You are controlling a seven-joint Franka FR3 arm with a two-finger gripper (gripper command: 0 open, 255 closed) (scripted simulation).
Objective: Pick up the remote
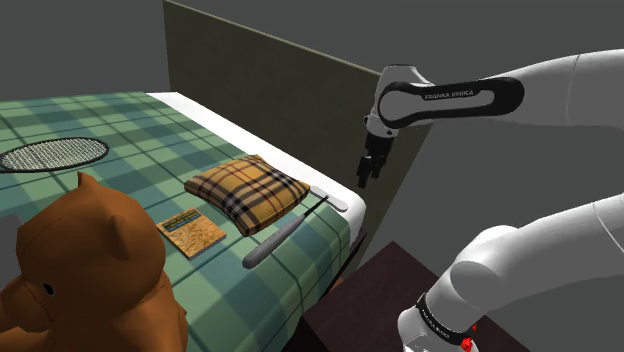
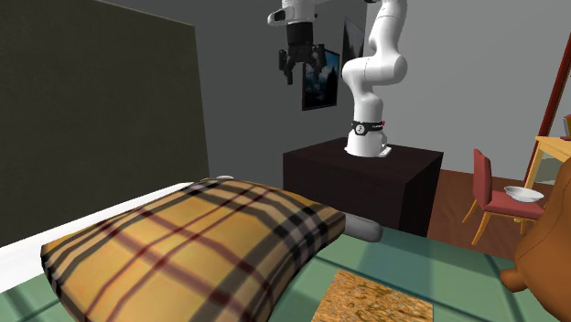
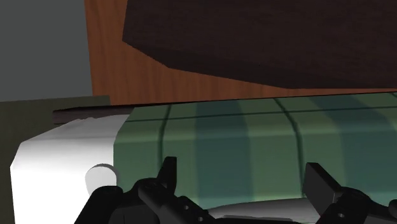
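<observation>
Green squares cover the bed (image 1: 150,150), where the grey remote (image 1: 330,199) lies at the corner beside the pillow (image 1: 245,190), and the gripper (image 1: 366,170) hangs high above with fingers (image 3: 167,173) apart, so I think it is reaching and must next come down over the remote.

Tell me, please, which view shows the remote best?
The shoulder view: the remote lies there full length on the bed beside the pillow. The second exterior view shows one grey end past the pillow. The wrist view shows a grey strip between the open jaws, perhaps part of it.
</observation>
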